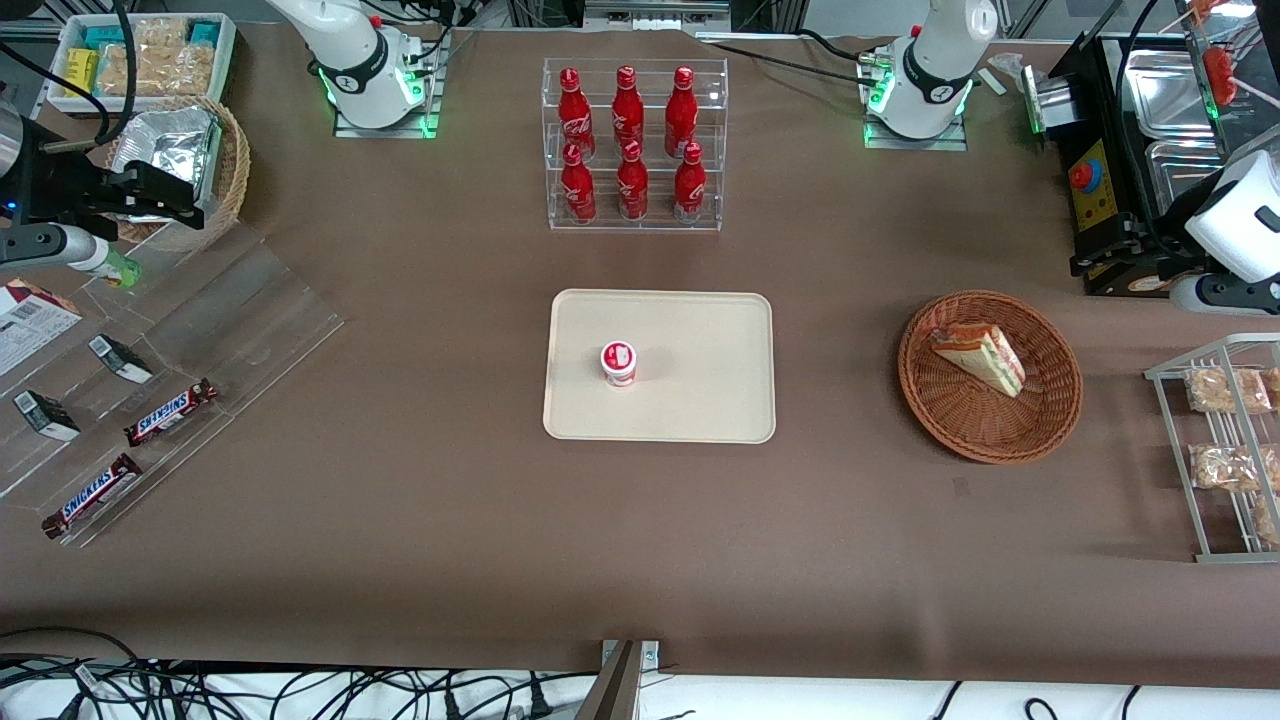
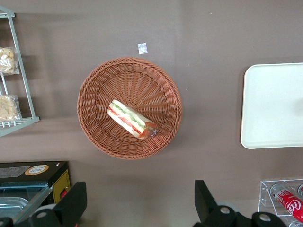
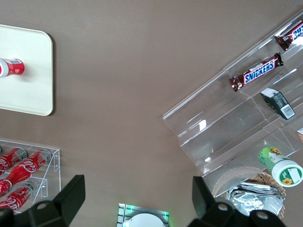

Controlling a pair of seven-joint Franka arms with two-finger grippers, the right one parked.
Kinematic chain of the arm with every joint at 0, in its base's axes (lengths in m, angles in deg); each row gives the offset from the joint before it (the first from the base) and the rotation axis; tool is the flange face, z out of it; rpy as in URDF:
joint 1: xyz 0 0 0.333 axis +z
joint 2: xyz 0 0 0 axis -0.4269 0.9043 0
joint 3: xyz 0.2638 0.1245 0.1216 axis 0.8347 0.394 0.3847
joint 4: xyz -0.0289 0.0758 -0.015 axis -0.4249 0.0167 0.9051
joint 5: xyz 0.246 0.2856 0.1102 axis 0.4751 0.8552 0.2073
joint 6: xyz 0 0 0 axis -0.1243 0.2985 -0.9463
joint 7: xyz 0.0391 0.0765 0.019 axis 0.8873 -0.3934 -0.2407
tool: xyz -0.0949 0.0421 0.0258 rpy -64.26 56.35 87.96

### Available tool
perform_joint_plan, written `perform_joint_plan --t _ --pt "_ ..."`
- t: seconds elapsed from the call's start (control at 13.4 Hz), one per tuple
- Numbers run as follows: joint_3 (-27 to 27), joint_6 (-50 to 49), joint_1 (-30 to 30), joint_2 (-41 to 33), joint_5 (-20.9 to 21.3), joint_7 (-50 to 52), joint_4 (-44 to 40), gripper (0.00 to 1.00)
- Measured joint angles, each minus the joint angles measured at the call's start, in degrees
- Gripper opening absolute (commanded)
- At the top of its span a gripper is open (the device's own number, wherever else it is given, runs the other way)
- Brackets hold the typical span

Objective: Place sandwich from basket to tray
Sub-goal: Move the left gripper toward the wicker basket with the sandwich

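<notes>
Overhead, end effector poised high above wicker basket holding sandwich, fingers spread wide, empty; cream tray nearby.

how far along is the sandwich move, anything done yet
Nothing is done yet. The sandwich lies in the reddish-brown wicker basket, untouched. The hand is open and empty, up above the table beside the basket, so no grasp has begun. The cream tray holds only a small red-and-white cup, with bare space beside it. Left to do: descend, grip the sandwich, carry it over and set it on the tray.
</notes>
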Motion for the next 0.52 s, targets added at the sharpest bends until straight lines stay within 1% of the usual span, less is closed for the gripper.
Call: perform_joint_plan --t 0.52 --pt "-0.2 -0.3 -0.2 0.1 0.0 0.2 0.0 1.00"
